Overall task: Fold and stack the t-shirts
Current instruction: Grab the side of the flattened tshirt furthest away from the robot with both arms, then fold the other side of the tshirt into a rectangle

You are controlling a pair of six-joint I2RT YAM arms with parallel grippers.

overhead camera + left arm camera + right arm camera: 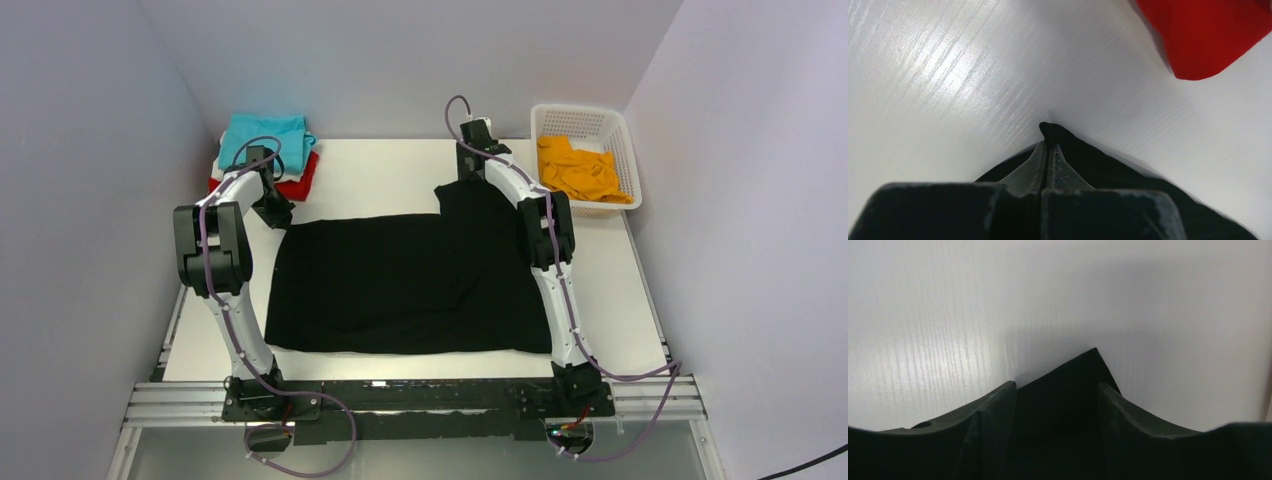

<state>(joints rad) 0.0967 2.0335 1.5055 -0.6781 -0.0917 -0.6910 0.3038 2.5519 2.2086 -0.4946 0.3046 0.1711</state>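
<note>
A white table stands between pale walls, with 2 arms reaching over it from the near edge. The black t-shirt lies spread flat between the arms. Its far left corner is at the left gripper, and a flap jutting toward the far edge is under the right gripper. The left gripper's 2 fingers are pressed together on the cloth, and a small black point pokes out just past their tips, low over the tabletop. Ahead of those tips and to their right lies the edge of the red t-shirt, apart from the black cloth. In the top view the teal t-shirt lies on top of it. The right gripper's jaws stand spread, with a square corner of black cloth between them on the table. Whether the fingers touch it I cannot tell. Off to that gripper's right, a white basket holds the orange t-shirt.
</note>
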